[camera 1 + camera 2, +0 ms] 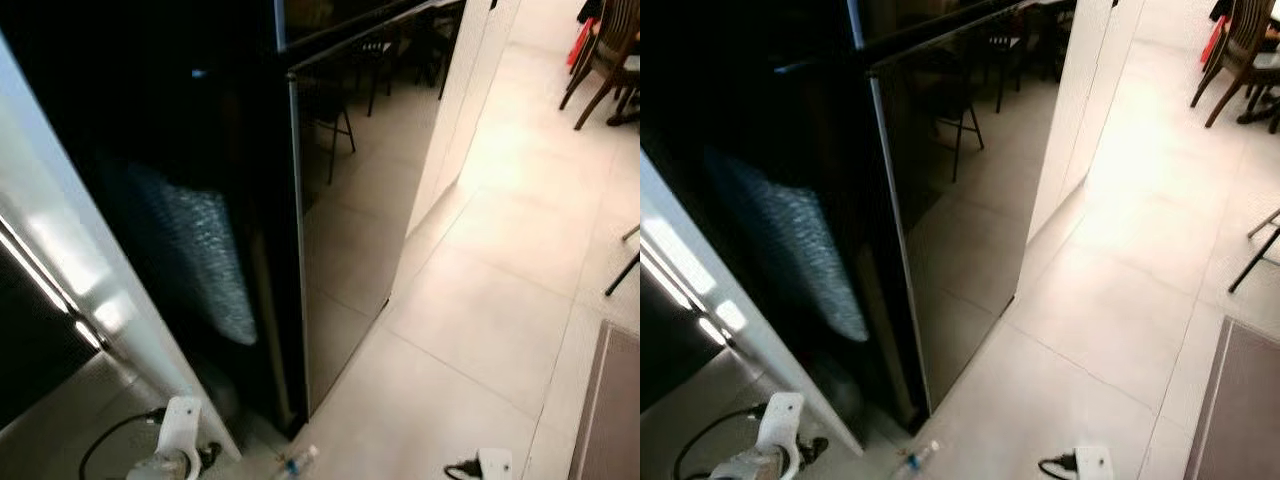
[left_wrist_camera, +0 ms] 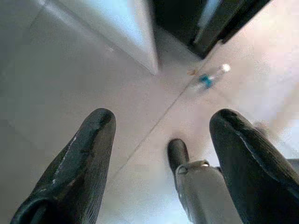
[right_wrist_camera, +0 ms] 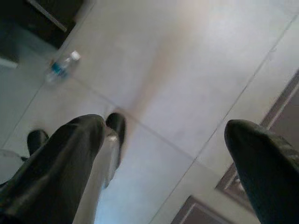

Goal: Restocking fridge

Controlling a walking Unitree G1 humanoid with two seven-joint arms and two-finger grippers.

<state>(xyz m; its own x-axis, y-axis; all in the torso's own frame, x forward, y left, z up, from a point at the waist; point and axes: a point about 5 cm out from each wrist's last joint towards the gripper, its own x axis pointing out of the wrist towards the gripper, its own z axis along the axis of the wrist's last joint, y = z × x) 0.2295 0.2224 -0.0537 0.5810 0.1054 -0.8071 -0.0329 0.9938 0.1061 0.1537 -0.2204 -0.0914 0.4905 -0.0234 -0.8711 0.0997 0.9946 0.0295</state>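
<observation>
A tall black glossy fridge [image 1: 370,200] stands before me, its front reflecting the tiled floor and chairs. To its left a white-edged door panel [image 1: 90,290] angles toward me, with darkness between the two. A small clear water bottle with a blue label [image 1: 298,462] lies on the floor at the fridge's foot, also visible as bottle [image 2: 208,78] and bottle [image 3: 60,66]. My left gripper [image 2: 161,154] hangs open above the floor, holding nothing. My right gripper [image 3: 173,158] is open too, empty, and apart from the bottle.
Pale floor tiles [image 1: 480,330] stretch to the right of the fridge. A white wall or cabinet side [image 1: 470,90] stands beyond it. Wooden chairs [image 1: 605,60] are at the far right, and a grey rug [image 1: 610,410] lies at the near right.
</observation>
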